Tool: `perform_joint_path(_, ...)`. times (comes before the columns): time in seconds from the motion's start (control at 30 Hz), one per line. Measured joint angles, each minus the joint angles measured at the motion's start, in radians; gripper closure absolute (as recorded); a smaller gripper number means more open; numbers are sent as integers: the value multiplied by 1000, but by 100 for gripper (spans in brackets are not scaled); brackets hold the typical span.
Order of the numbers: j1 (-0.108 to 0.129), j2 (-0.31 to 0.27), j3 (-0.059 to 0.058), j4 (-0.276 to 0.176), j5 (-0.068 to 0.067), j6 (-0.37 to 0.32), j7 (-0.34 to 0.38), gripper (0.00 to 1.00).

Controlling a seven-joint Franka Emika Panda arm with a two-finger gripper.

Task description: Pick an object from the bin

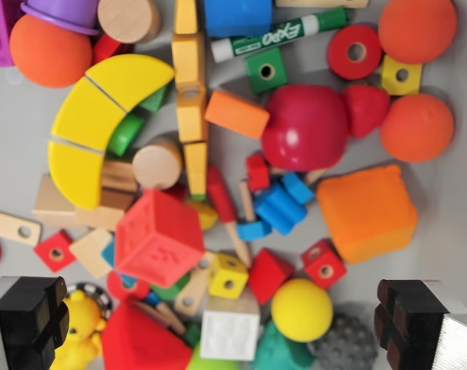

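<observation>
Grey bin (449,231) under wide-spread end effector (222,320)

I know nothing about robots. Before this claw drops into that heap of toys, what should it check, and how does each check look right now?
1. Gripper open: ok, both fingers stand wide apart.
2. Nothing held already: ok, the gap is free.
3. Target between the fingers: ok, the yellow ball lies there.
4. Room around the target: not ok, a white block and red bead crowd it.
5. Height above the pile: cannot tell.
</observation>
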Motion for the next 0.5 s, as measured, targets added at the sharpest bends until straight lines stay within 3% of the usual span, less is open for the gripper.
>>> perform_joint_path(0.5, 36, 22, 7, -32, 2, 55, 142, 0)
